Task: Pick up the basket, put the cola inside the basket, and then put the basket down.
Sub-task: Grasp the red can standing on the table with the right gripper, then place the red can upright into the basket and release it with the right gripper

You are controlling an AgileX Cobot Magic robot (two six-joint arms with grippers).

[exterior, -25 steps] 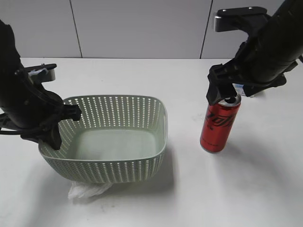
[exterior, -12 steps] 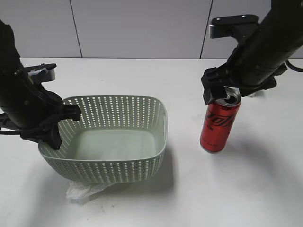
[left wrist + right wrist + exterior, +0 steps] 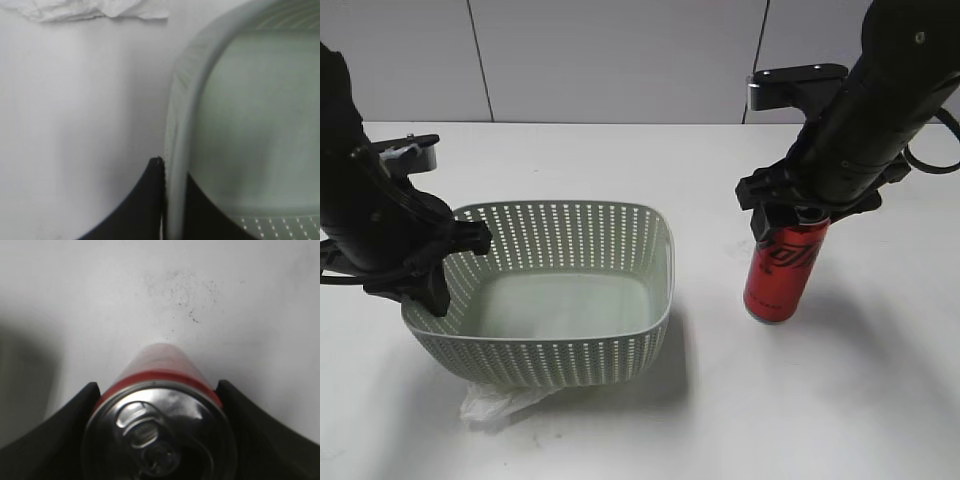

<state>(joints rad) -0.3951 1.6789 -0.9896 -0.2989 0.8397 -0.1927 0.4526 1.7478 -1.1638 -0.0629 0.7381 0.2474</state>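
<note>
The pale green basket [image 3: 570, 360] is empty and hangs tilted a little above the table, with its shadow under it. My left gripper [image 3: 440, 290] is shut on its left rim; the left wrist view shows the fingers [image 3: 172, 200] pinching the basket wall [image 3: 240, 125]. The red cola can [image 3: 780, 275] stands upright on the table to the right of the basket. My right gripper [image 3: 790, 215] is down over its top. In the right wrist view the fingers [image 3: 157, 385] press both sides of the cola [image 3: 160, 435], just below its silver top.
A crumpled white wrapper [image 3: 500, 403] lies on the table under the basket's front left corner; another one shows in the left wrist view [image 3: 90, 9]. A grey panelled wall [image 3: 620, 60] runs behind the white table [image 3: 740, 420].
My right gripper has come down from just above the cola and now covers the can's top. The left arm and basket have not moved.
</note>
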